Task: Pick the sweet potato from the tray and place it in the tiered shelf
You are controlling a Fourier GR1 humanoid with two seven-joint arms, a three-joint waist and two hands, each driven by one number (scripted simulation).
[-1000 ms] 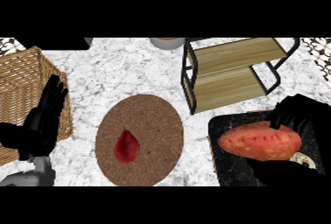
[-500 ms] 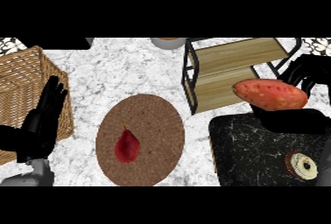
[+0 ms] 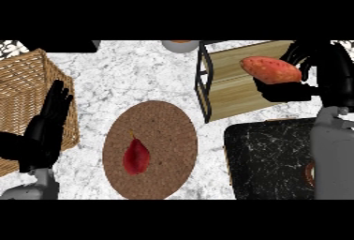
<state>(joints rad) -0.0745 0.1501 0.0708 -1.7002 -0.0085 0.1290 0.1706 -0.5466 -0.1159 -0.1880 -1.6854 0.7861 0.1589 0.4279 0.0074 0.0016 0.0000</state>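
R hand (image 3: 304,70) had its fingers curled round the sweet potato (image 3: 271,70), holding it over the tiered shelf (image 3: 235,89) at the surface's far right corner; can't tell if it touched the wood. Black marbled tray (image 3: 266,157) sat at the near right edge, just beside the shelf. L hand (image 3: 43,129) rested w/ fingers straight by the wicker basket (image 3: 24,84) at the left edge. A red pear (image 3: 136,157) lay on the round woven mat (image 3: 151,149) mid-surface.

Two black hands, left hand (image 3: 43,129) and right hand (image 3: 319,70), on smooth grey forearms.
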